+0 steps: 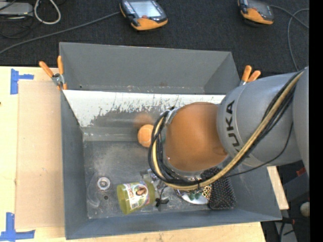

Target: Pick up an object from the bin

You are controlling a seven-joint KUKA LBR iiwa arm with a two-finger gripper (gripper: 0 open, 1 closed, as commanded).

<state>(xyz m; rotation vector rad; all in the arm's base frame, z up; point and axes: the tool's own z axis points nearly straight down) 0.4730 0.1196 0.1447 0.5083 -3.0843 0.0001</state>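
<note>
1. Grey bin is viewed; jar lies at its front, beside the gripper.
2. Gripper's opening and hold cannot be told.
3. Jar could be rolled away if clipped off-centre.

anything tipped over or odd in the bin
The green jar lies on its side near the front wall of the bin, label up. The orange ball and black mesh piece look ordinary; nothing seems spilled.

I work in a robot lab: my KUKA-marked arm over a metal bin, pendants and cables on carpet along the top of the frame.
</note>
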